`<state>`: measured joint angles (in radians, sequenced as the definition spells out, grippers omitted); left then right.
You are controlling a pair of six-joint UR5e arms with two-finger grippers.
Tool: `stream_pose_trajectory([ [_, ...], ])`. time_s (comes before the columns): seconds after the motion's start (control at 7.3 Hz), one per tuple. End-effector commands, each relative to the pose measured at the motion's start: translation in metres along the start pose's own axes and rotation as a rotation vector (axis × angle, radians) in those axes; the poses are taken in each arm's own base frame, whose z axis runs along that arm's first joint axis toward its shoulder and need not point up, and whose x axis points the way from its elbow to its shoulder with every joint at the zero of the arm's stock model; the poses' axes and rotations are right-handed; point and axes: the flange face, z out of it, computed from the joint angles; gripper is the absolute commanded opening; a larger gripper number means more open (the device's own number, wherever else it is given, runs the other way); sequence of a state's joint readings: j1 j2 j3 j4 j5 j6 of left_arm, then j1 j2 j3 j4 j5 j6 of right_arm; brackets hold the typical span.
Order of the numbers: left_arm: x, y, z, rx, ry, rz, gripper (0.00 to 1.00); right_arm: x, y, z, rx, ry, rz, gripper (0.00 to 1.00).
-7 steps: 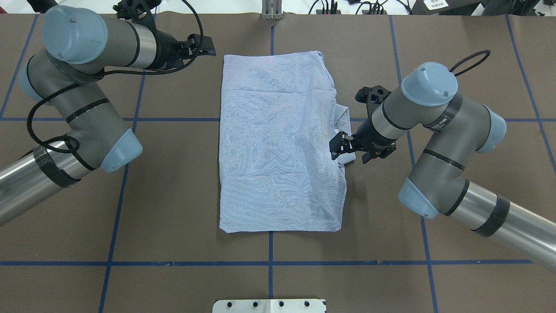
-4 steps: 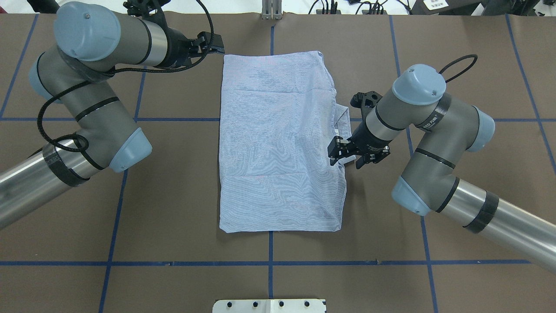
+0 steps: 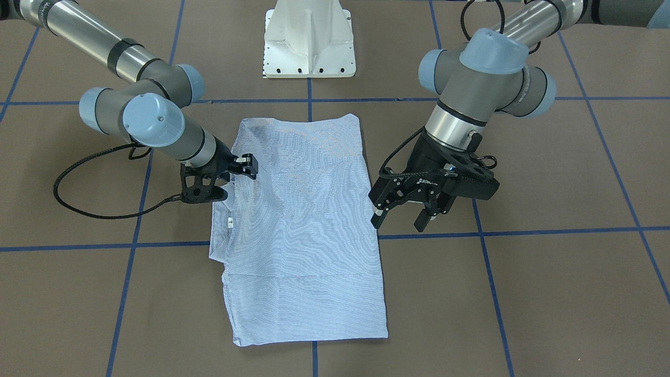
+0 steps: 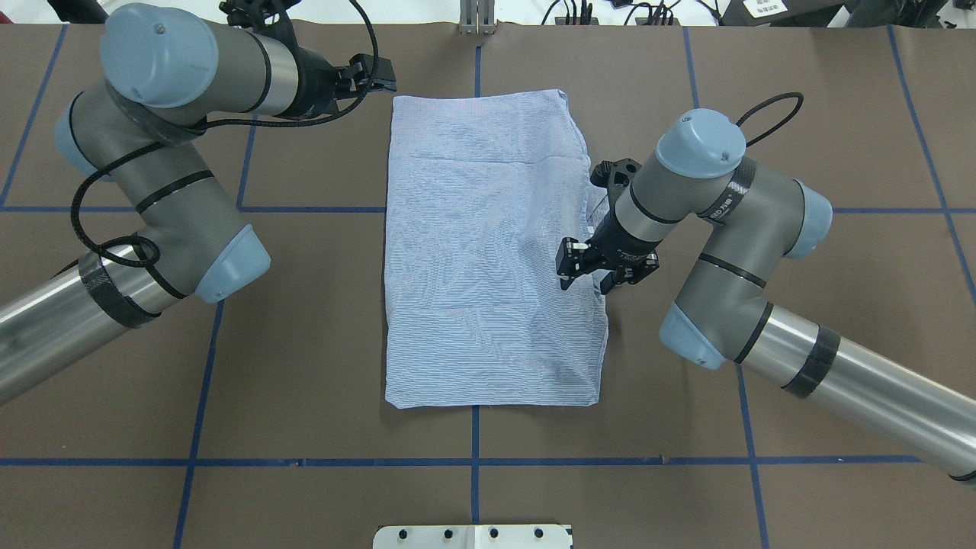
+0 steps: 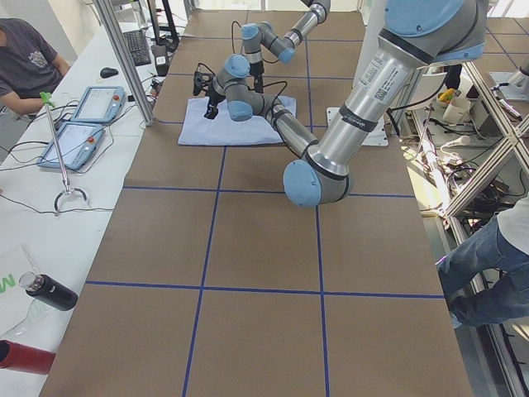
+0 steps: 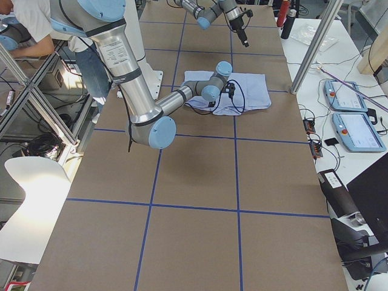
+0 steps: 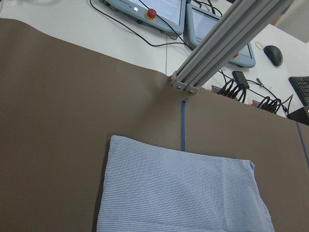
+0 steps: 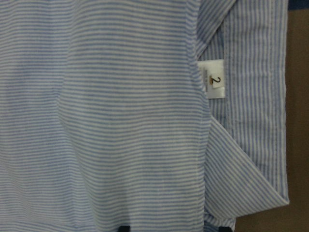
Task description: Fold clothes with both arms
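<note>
Counting one folded light blue and white fine-striped shirt (image 4: 480, 252), flat at the centre of the brown, blue-taped table (image 4: 305, 343). Black two-finger grippers: two. The right gripper (image 4: 566, 267), fingers spread, sits over the shirt's collar-side edge. The left gripper (image 3: 399, 220), fingers spread, hangs off the opposite side, clear of the cloth.

This is looking like a robotics lab, with blue tape lines (image 4: 305, 461) gridding a brown worktop (image 4: 305, 343). Teach pendants (image 5: 101, 103) and a keyboard (image 5: 136, 47) are lying on a white side bench (image 5: 33, 223) by an aluminium post (image 7: 227, 41).
</note>
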<state>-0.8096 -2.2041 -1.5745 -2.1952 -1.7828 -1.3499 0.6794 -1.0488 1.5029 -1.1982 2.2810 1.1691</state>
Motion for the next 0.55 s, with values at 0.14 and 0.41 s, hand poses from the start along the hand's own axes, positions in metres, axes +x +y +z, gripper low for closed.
stream_pose_trajectory([
  [0.14,0.0008,0.0015,0.0003,-0.001,0.001,0.001,1.0,0.0007,0.0048,0.0129,-0.018,0.012,0.003,0.68],
  [0.41,0.0003,0.0015,0.0009,-0.001,0.0,0.001,1.0,0.0033,0.006,0.0148,-0.024,0.014,0.007,0.28],
])
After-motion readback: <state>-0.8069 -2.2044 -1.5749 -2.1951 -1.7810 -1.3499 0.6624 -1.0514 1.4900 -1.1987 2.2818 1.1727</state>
